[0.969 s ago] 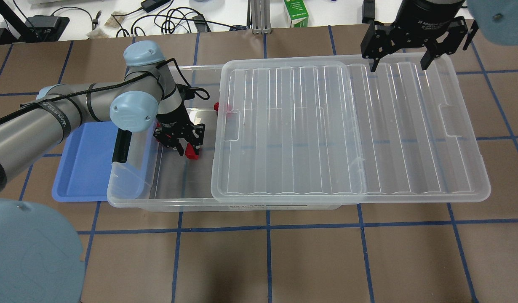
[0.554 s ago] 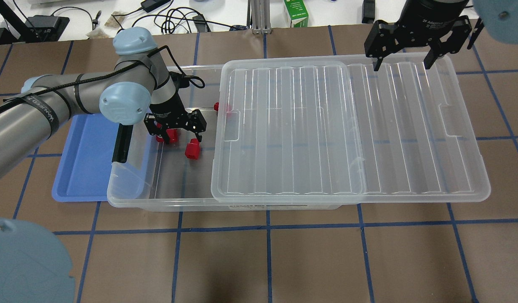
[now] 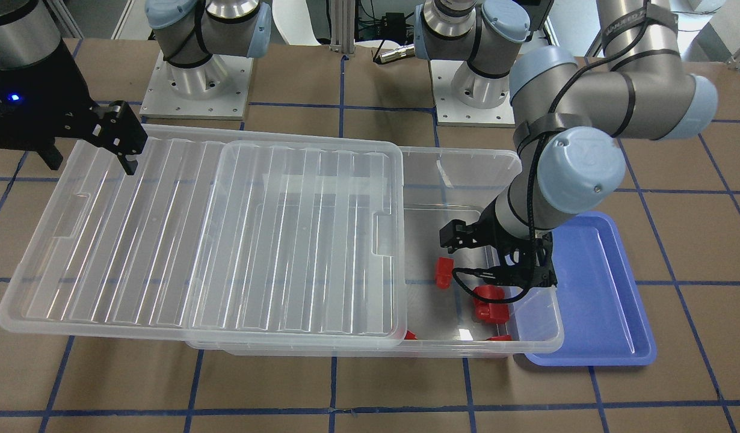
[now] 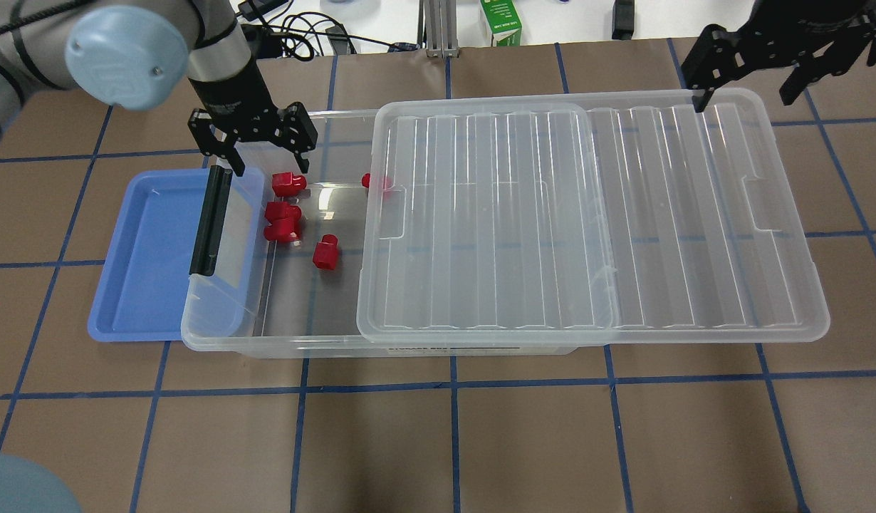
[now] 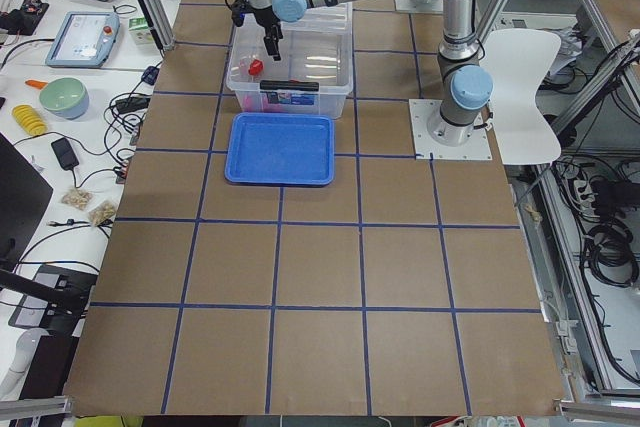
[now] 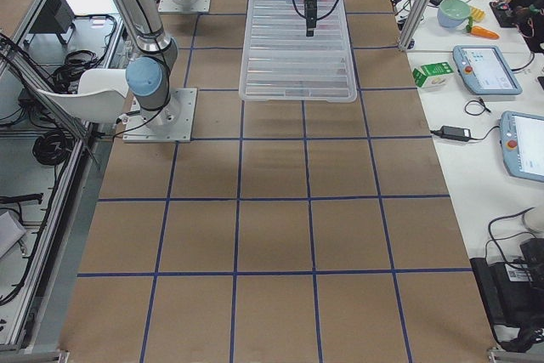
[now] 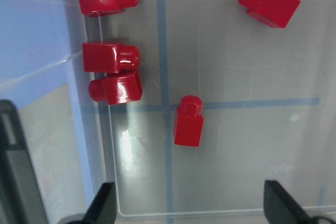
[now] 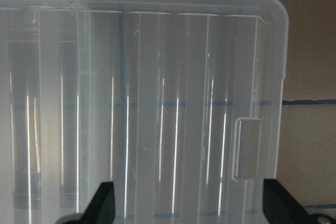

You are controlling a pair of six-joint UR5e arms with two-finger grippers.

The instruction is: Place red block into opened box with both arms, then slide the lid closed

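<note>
Overhead view, clock dirs. L gripper (image 4: 270,165) hangs over the box's (image 4: 288,346) 11 o'clock corner, jaws spread, nothing in them. R gripper (image 4: 742,101) hovers off the lid's (image 4: 495,214) 1 o'clock corner, jaws also apart & empty, not touching the lid. Red block (image 4: 326,252) lies on the box floor in the uncovered part, just off the lid's 9 o'clock edge. Other red blocks (image 4: 281,211) lie near it toward 10 o'clock, and one more sits half under the lid's 9 o'clock edge, near its upper end. So placing looks done; lid slide toward 9 o'clock not yet begun.

Risks, as I judge:
- Lid overhangs the box far toward 3 o'clock. Pressing down there could tip its 9 o'clock end up.
- Push from one corner only → lid skews & jams on the rim.
- L gripper is over the open end, so the lid edge may hit it unless it clears out first.
- Box looks light, and its 9 o'clock end w/ black bar (image 4: 210,221) overlaps the blue tray (image 4: 146,271). Lid drag may shove the box instead of closing it.
- Slick clear plastic: fingertips may slip off.
</note>
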